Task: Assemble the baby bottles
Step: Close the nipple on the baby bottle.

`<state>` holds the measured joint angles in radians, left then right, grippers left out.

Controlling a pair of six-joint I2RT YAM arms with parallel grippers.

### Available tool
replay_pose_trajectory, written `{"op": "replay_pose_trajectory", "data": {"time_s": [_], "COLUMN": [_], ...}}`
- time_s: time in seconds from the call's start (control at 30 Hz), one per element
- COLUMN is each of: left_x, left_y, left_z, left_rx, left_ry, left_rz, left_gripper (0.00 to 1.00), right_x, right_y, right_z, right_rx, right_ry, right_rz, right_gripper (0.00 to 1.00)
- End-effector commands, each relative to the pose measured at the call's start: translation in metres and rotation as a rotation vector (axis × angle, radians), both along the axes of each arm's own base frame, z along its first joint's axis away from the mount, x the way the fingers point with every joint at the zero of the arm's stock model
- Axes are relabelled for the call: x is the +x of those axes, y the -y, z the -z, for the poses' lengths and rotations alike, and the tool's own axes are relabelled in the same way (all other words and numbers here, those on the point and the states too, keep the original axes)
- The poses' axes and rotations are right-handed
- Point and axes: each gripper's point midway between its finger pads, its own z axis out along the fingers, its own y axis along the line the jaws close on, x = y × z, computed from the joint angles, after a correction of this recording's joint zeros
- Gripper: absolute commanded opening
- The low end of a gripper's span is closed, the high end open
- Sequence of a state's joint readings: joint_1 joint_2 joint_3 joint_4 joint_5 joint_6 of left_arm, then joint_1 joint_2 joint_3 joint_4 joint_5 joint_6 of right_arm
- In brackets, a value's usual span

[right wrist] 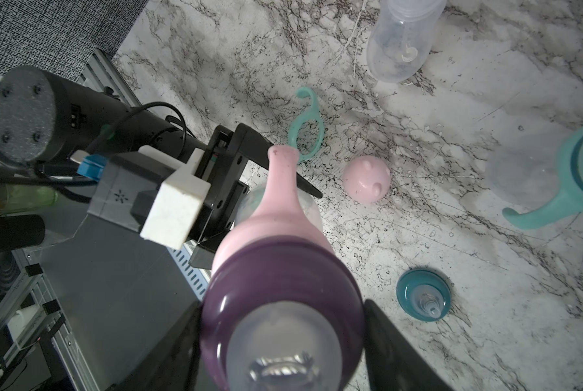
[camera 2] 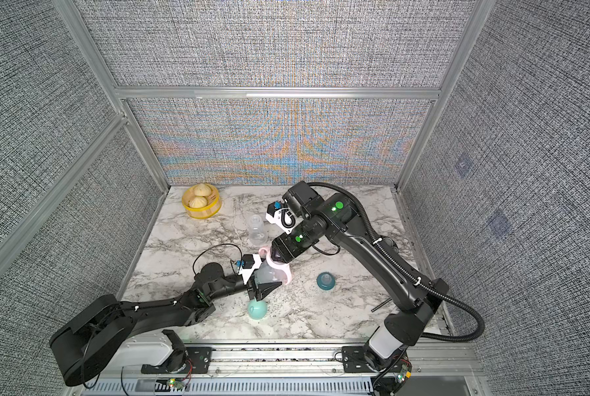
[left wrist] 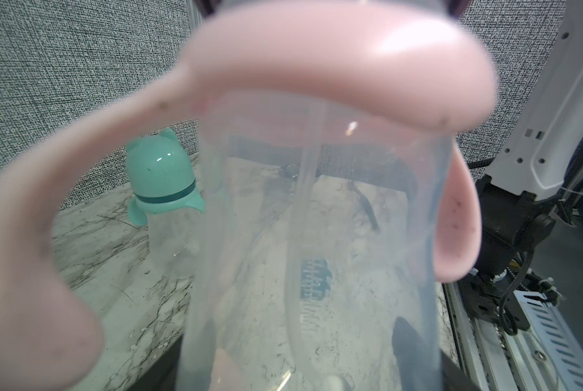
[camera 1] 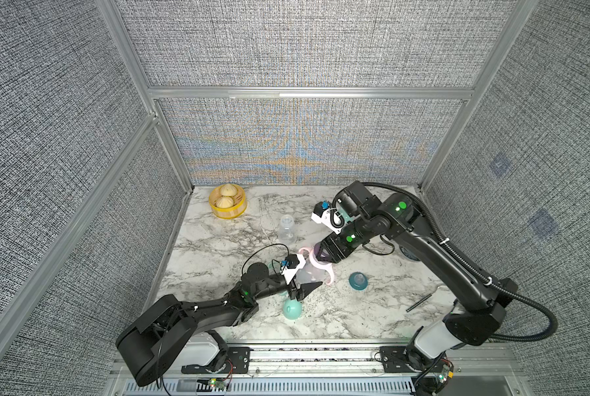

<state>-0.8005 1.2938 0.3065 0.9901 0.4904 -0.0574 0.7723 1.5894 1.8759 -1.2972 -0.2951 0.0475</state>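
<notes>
Sitting off the worktop point(camera 1: 355, 325), over its middle and a bit toward the left edge, the clear bottle point(left wrist: 317, 254) is held tilted. Base points to the near-left, neck to the far-right. Pink handle ring point(camera 1: 321, 265) is around the neck, handles drooping along the body. Purple collar point(right wrist: 276, 270) with its nipple sits on the neck, touching the pink ring; whether the threads have caught cannot be told.

Left gripper point(camera 1: 314, 286) is clamped on the bottle's base end, fingers lying along the bottle's sides. Right gripper point(right wrist: 283, 304) comes in from the far-right corner, jaws on either side of the purple collar and grasping it, roughly in line with the bottle's long axis. So the collar lies straight ahead of the right tool, coaxial with the neck. Likely step: screwing the collar down, the right arm twisting about that axis while the left arm holds. Any tilt between the two axes risks cross-threading.

Loose on the worktop: teal collar point(camera 1: 358, 281) toward the right edge, mint cap point(camera 1: 291, 308) near the front edge, bare bottle point(camera 1: 286, 229) farther back.
</notes>
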Motion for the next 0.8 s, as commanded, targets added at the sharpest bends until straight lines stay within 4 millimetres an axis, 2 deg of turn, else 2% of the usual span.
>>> {"op": "replay_pose_trajectory", "data": {"time_s": [0.0,0.43,0.77], "left_x": [0.000,0.002,0.026], "left_y": [0.003,0.003,-0.009], "left_z": [-0.027,-0.027,-0.032], "left_rx": [-0.079,-0.079,-0.080], "left_ry": [0.071,0.073,0.101], "left_rz": [0.010,0.004,-0.167], "left_gripper": [0.05,0.05,0.05], "right_x": [-0.011,-0.009,-0.009], "right_y": [-0.002,0.001,0.003], "right_z": [0.003,0.010,0.022], "right_rx": [-0.003,-0.063,-0.106], "right_ry": [-0.035,-0.018,-0.071], "right_rz": [-0.037,-0.044,0.000], "right_gripper": [0.49,0.49,0.49]}}
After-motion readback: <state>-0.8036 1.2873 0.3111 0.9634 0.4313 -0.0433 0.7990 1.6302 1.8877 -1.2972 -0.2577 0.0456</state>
